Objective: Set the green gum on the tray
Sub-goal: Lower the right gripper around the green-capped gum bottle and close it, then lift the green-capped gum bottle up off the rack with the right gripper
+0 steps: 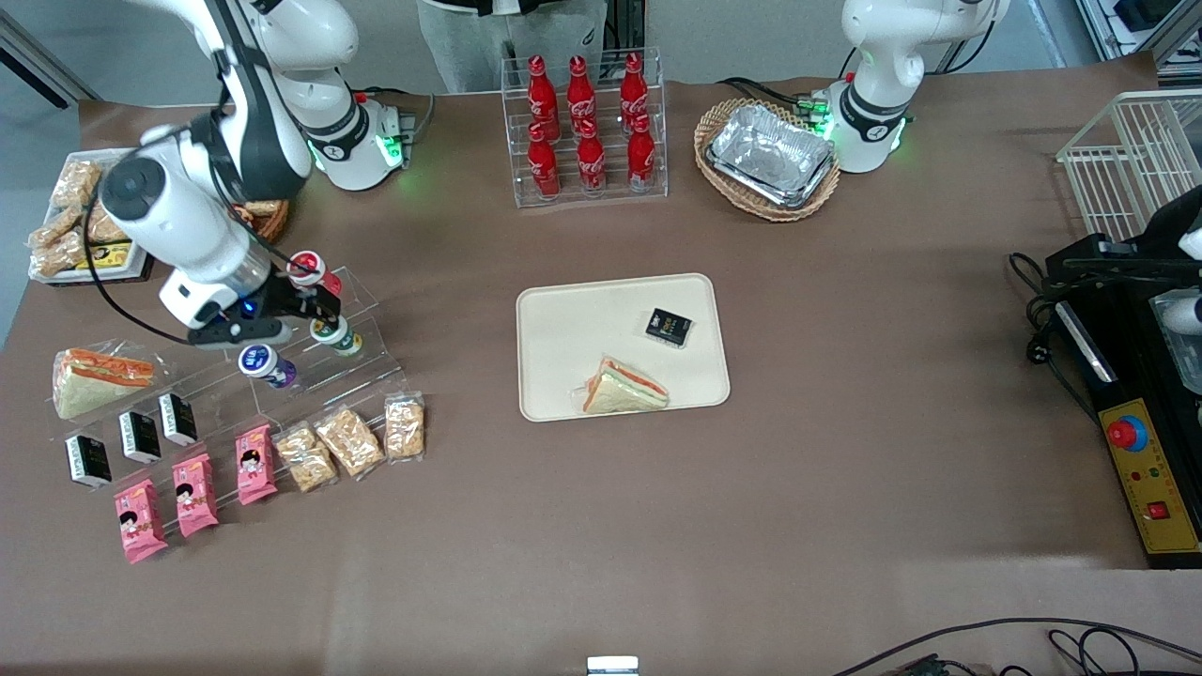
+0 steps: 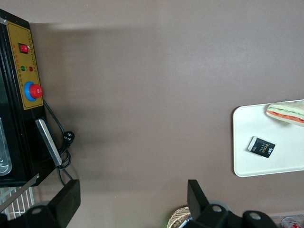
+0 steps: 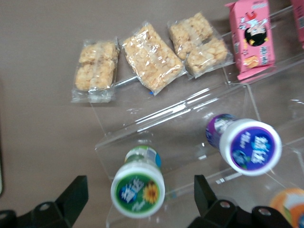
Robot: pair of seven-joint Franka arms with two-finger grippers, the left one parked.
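**Gripper over the green gum, nothing lifted yet**

From where I stand, the right arm's black two-finger gripper (image 1: 319, 314) hangs just above the small white canister with the green-and-white lid, i.e. the green gum (image 1: 336, 335). In the wrist view its fingers (image 3: 72, 197) stand wide apart, one each side of the green gum (image 3: 138, 188), w/ the lid between them but no contact I can make out. So: open, holding nothing.

The gum sits on a clear acrylic stepped display rack (image 3: 190, 123), lid tilted up toward the gripper. Right beside it on the same rack is a purple-lidded canister (image 3: 249, 146), nearer the front camera in the overhead shot; a red-lidded canister (image 1: 307, 268) is on the gripper's other flank, farther from that camera. Tight spacing, so the approach needs to stay centred on the green lid.

Target, the large flat cream rectangular tray w/ rounded corners (image 1: 563, 319), lies well apart from the gripper, toward the table's middle. It already carries a wrapped triangular sandwich (image 1: 624, 387) and a small black packet (image 1: 670, 327); plenty of bare surface left.

Progress, as I judge it: early. Approach approx done; the grasp, lift, carry to tray and release all remain.
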